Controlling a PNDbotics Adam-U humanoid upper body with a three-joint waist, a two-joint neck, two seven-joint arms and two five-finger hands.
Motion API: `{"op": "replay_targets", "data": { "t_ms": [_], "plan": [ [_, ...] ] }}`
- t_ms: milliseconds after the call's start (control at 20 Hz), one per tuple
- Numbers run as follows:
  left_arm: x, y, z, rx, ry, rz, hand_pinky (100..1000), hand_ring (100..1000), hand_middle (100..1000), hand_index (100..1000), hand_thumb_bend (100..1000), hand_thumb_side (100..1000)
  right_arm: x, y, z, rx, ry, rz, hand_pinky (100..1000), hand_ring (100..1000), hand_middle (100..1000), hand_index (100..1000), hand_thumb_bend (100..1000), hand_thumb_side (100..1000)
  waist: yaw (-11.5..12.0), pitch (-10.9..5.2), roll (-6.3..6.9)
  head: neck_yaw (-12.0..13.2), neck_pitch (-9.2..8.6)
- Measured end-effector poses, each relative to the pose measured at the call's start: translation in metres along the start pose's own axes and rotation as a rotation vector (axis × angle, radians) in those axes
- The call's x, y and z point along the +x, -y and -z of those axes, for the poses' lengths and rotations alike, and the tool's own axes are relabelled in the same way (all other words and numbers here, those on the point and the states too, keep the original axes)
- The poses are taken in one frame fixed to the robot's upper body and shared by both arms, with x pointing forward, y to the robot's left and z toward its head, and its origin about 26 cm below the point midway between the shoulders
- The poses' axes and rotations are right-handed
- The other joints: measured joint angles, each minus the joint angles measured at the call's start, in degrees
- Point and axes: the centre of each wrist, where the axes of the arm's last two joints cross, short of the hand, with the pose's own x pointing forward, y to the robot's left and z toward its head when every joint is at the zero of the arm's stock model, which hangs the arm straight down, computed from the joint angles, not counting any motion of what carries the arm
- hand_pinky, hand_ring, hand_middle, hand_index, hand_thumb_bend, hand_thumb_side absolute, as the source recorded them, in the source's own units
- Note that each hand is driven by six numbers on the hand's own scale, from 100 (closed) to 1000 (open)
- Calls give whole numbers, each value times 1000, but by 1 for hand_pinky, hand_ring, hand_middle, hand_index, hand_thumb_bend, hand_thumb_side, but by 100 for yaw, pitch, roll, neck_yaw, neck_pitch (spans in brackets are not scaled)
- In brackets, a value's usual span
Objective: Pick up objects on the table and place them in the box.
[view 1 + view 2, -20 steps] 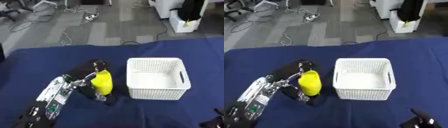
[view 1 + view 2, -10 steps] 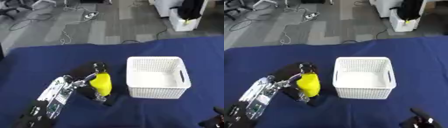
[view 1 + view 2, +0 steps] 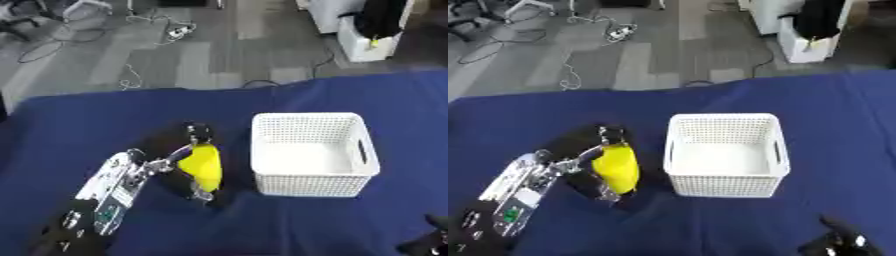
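My left hand is shut on a yellow object, its fingers curled round it just left of the white basket. The yellow object is held upright over the blue cloth, close to the basket's left wall. The basket's inside looks bare white. My right hand shows as dark fingers at the lower right corner, well away from the basket; how its fingers stand is unclear.
The blue-covered table ends at its far edge, with grey floor, cables and a white bin beyond. Blue cloth stretches right of and in front of the basket.
The camera has hardly moved, so the whole scene sits about as high in the picture as before. The left hand still holds the yellow object beside the basket, with little visible movement.
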Motion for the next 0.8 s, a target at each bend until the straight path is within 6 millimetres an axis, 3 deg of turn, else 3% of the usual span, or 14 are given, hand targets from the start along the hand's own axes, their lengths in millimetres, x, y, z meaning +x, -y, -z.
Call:
{"op": "replay_targets", "data": {
  "t_ms": [300,800],
  "plan": [
    [-2,3,0,-7,-6,-5,874,794,834,851,979,884,0,0,0,0,1,1,725,502,605,943,810,731,-6,-5,1,-1,1],
    [-5,4,-1,-11,-48,-28,807,791,826,850,991,881,0,0,0,1,2,1,725,502,605,944,812,727,3,-10,-18,43,2]
  ]
}}
